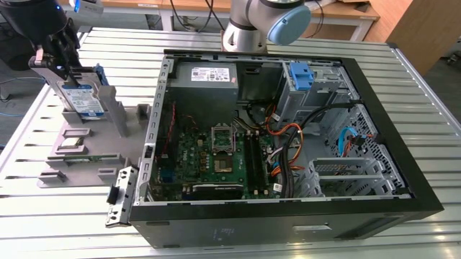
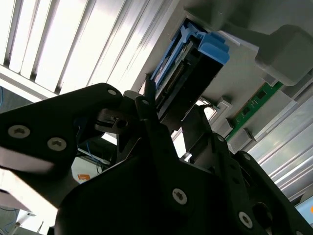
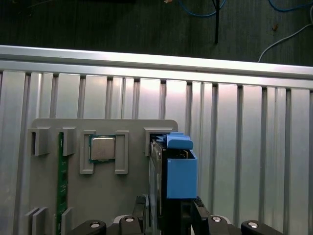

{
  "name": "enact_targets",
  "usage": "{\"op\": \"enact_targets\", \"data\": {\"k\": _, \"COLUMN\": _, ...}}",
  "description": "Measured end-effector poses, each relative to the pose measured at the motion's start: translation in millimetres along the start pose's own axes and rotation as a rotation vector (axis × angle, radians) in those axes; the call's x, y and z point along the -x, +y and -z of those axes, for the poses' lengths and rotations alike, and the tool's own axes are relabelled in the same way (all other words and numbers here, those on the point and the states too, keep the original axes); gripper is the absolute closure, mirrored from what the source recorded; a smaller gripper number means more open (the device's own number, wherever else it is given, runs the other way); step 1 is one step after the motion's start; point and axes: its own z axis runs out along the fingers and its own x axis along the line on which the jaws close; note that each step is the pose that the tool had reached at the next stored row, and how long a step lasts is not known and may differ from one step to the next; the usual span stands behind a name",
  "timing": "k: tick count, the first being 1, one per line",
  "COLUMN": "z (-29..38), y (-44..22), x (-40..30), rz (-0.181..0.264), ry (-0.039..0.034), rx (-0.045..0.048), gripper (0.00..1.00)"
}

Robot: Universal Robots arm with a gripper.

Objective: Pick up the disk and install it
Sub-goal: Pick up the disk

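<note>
The end effector (image 3: 168,214) straddled the disk (image 3: 180,176), upright in its grey holder (image 3: 98,196) near the table (image 3: 244,147) edge; a tilted lift could, I judged, jam it in that holder.

Top end of the disk (image 3: 181,176) hidden between part-open fingers (image 3: 199,211), arm (image 1: 249,27) cut off at exterior view's top edge

Exterior view: high over table (image 1: 58,226); both wrist views: v. near disk (image 3: 181,176) (image 2: 195,73).
</note>
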Motion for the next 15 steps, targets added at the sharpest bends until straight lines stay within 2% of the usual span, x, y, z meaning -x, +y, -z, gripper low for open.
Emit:
{"op": "enact_targets", "data": {"k": 4, "z": -0.1, "y": 0.0, "x": 0.0, "rz": -0.008, "ry": -0.0002, "rx": -0.0007, "gripper": 0.51}}
{"op": "enact_targets", "data": {"k": 8, "z": -0.4, "y": -0.1, "x": -0.1, "rz": -0.051, "ry": -0.0011, "rx": -0.0036, "gripper": 0.51}}
{"op": "enact_targets", "data": {"k": 15, "z": -0.5, "y": 0.0, "x": 0.0, "rz": -0.052, "ry": -0.0012, "rx": -0.0039, "gripper": 0.51}}
